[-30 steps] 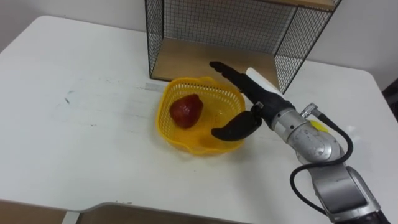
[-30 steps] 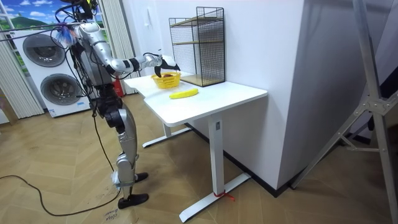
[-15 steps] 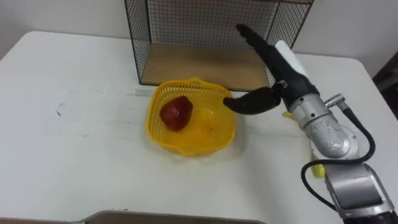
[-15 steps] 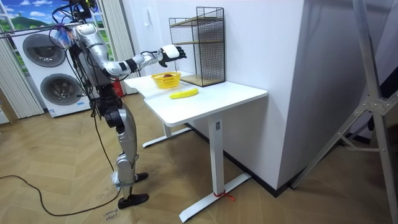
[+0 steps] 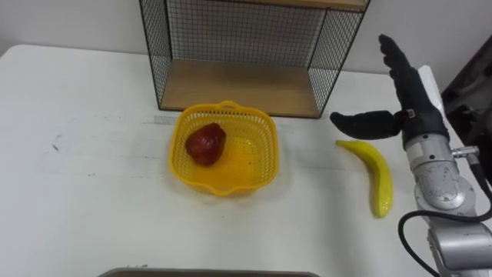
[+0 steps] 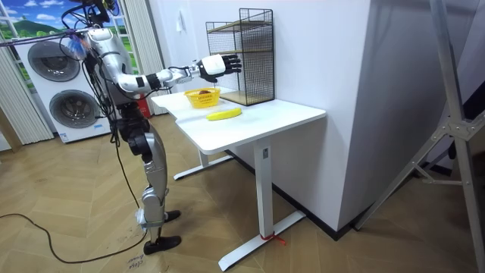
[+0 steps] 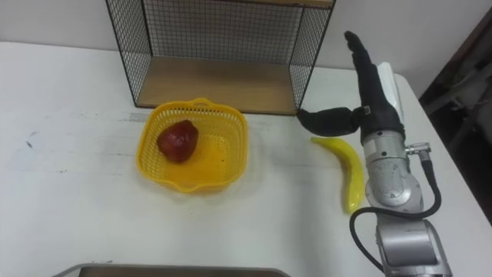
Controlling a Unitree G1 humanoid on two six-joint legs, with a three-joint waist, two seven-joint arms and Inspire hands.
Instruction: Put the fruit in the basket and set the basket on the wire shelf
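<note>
Basket (image 5: 265, 132) of yellow plastic sits on the white worktop (image 5: 92, 192), with a red fruit (image 5: 205, 143) lying inside near its left wall. Just behind the basket stands the wire shelf (image 5: 238, 46) (mesh sides, wooden bottom board, front open toward the basket). Right of the basket and well apart from it, a banana (image 5: 371, 173) lies on the worktop. The right hand (image 5: 407, 96) hovers above the banana's far end, released, with straight fingers and the thumb reaching toward the basket, near the shelf's front corner post.
</note>
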